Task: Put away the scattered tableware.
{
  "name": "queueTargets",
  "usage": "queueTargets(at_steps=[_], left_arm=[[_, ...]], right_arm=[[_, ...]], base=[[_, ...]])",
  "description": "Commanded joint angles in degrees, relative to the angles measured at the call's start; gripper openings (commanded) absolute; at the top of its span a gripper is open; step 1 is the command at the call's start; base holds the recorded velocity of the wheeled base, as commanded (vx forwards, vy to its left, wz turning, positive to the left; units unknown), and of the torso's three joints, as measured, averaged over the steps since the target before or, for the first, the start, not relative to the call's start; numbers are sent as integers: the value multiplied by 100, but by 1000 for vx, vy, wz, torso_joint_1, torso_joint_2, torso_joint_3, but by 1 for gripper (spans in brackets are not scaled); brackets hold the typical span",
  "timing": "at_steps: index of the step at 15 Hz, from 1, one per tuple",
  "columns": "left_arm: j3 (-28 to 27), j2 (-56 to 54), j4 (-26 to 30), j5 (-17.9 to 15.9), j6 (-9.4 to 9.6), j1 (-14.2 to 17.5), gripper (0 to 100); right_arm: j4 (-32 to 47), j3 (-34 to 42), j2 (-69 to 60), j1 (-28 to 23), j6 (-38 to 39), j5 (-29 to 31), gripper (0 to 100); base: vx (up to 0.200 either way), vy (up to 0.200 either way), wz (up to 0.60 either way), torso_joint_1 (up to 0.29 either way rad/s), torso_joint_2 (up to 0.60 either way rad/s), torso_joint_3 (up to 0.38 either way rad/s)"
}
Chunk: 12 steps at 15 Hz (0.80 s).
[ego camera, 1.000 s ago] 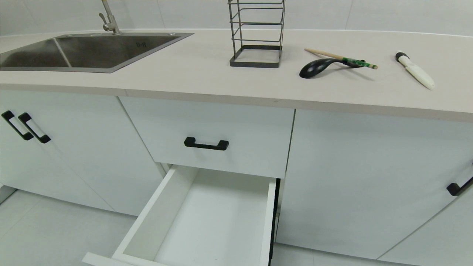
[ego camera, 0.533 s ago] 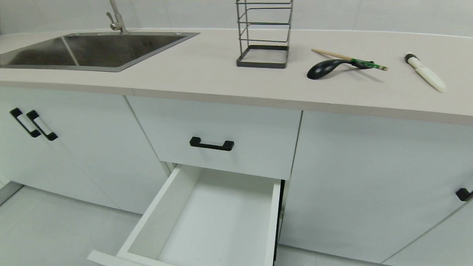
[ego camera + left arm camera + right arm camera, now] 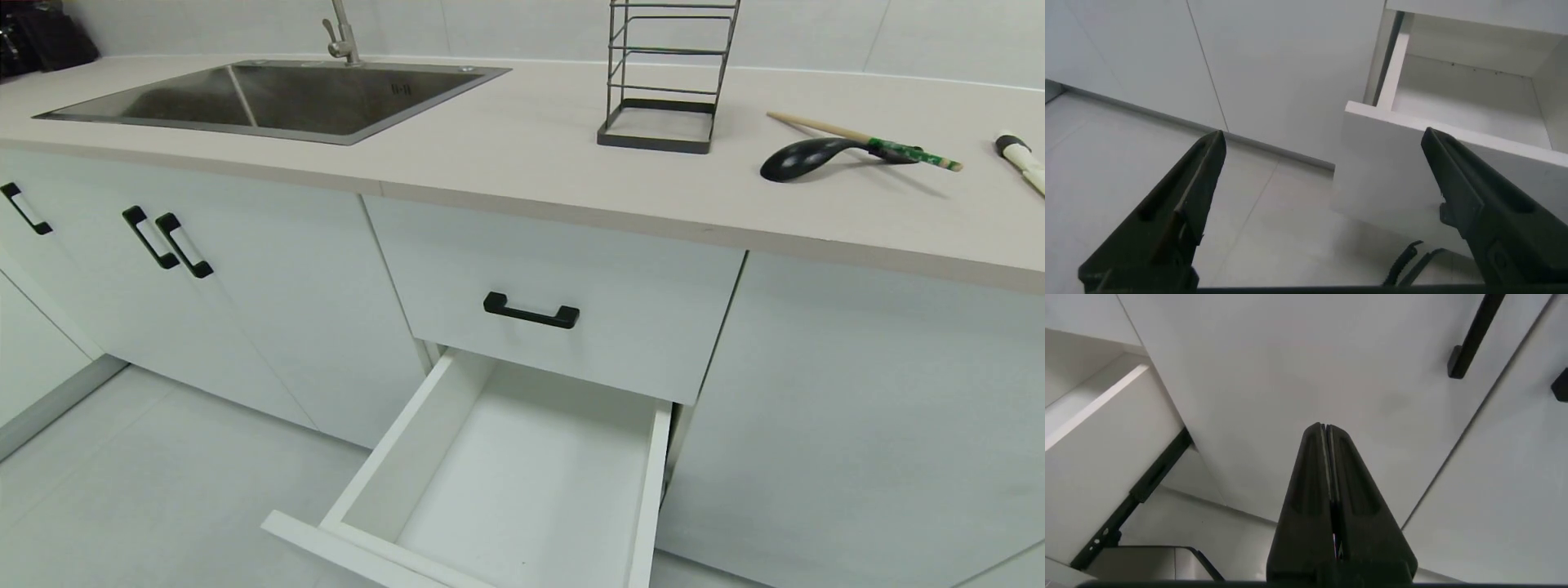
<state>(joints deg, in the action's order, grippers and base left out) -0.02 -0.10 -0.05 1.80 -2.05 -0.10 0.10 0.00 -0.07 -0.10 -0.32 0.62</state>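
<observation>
Spoon on countertop; left gripper spread, low beside open drawer

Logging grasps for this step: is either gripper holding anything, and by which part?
Nothing held: left gripper open and empty, right gripper shut on nothing.

A: What carries everything here?
B: A long pale beige countertop, with a stainless steel sink sunk into its far left.
A: And on it?
B: A dark wire rack stands mid-counter. Right of it, a black plastic spoon touches a green-tipped wooden chopstick. Farthest right lies a white-handled utensil.
</observation>
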Motion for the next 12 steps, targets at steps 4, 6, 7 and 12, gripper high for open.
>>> queueTargets(at_steps=[4,6,7,12], left_arm=[[2,10,-4,4,-15,1,100],[2,10,-4,4,-15,1,100],[2,10,-4,4,-15,1,100],[2,10,-4,4,-15,1,100]], right_arm=[[-1,0,7,1,-3,-1,0],[-1,0,7,1,-21,-1,0],[-1,0,7,1,-12,8,0],[-1,0,7,1,-30,-1,0]], base=[[0,0,0,0,0,0],[0,0,0,0,0,0],[0,0,0,0,0,0],[0,0,0,0,0,0]])
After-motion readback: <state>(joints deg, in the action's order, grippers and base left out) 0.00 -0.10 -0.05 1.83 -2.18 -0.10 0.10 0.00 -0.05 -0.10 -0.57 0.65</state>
